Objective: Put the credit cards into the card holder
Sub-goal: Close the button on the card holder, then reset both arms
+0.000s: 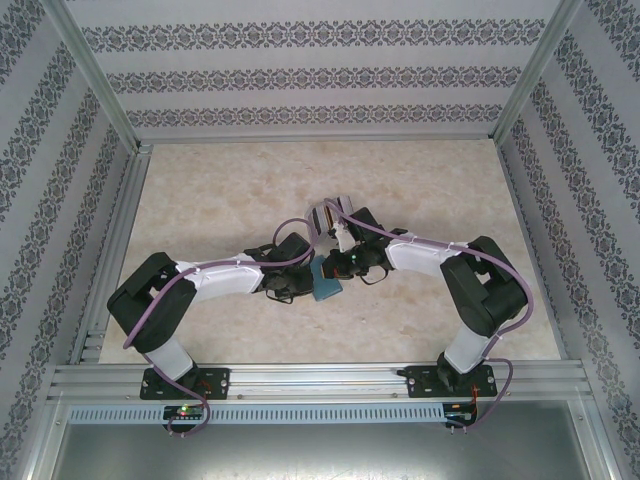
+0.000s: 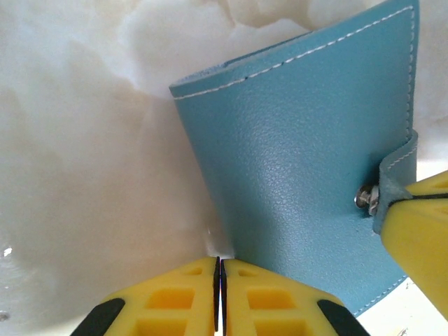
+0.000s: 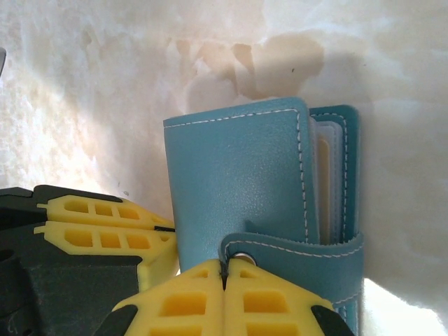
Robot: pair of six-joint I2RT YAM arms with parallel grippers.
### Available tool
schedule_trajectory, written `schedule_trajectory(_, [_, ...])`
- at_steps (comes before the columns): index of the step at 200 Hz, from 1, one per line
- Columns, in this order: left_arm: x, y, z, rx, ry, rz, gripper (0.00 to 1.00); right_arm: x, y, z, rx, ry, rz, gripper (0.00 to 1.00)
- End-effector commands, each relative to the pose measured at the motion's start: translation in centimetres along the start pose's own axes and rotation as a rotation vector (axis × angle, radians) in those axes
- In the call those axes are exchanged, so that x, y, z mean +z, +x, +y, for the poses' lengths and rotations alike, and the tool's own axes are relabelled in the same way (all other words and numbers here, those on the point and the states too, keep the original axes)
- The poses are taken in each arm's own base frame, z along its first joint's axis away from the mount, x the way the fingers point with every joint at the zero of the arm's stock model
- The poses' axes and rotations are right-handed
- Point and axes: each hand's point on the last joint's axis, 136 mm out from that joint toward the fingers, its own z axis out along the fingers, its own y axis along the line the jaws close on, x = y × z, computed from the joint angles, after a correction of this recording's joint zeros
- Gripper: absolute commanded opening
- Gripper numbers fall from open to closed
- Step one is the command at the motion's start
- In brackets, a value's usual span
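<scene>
A pale marbled surface is seen from above. The teal card holder is laid folded near its middle, slightly toward the near edge. The left gripper is pressed together, just beside the holder's edge. The right gripper is clamped on the holder's closure strap, beside its metal snap.

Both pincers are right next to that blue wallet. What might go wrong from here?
The snap on the strap may not be fastened, so the wallet might spring open and spill its cards. The right pincer and left pincer, both shut, sit very close and might bump. A push might slide the wallet across the smooth-looking table.
</scene>
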Motion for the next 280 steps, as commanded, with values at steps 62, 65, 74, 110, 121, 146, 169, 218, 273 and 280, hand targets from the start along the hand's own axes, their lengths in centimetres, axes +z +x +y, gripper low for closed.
schedule_trajectory(62, [0.3,-0.5,-0.8,0.022,0.014,0.004,0.13,1.7,2.2,-3.5,0.007,0.171,0.080,0.02])
schedule_trajectory(65, [0.3,-0.4,-0.8,0.022,0.016,0.006,0.13,1.7,2.2,-3.6,0.009,0.177,0.080,0.02])
schedule_trajectory(74, [0.3,-0.5,-0.8,0.022,0.015,0.006,0.13,2.0,2.4,-3.9,0.006,0.195,0.088,0.02])
schedule_trajectory(110, [0.4,-0.4,-0.7,0.023,0.013,0.007,0.13,2.8,3.1,-5.1,0.023,0.245,0.126,0.02])
schedule_trajectory(121, [0.4,-0.4,-0.6,0.023,0.008,0.007,0.12,3.0,3.3,-5.7,0.022,0.276,0.138,0.02])
schedule_trajectory(146, [0.4,-0.4,-0.6,0.025,0.004,0.006,0.12,3.2,3.9,-6.2,0.029,0.299,0.166,0.02])
schedule_trajectory(169, [0.3,-0.6,-0.6,0.028,0.005,-0.002,0.12,2.8,4.0,-5.9,0.027,0.291,0.159,0.03])
schedule_trajectory(218, [-3.3,-3.1,-0.4,0.093,-0.041,-0.116,0.16,-1.4,1.2,-1.5,-0.080,0.240,0.016,0.25])
schedule_trajectory(273, [-9.7,-6.9,1.6,0.097,-0.094,-0.278,0.38,-9.7,-2.9,2.9,-0.233,0.258,-0.220,0.33])
schedule_trajectory(280, [-10.7,-7.4,2.1,0.088,-0.101,-0.303,0.39,-11.0,-3.3,2.9,-0.244,0.281,-0.263,0.35])
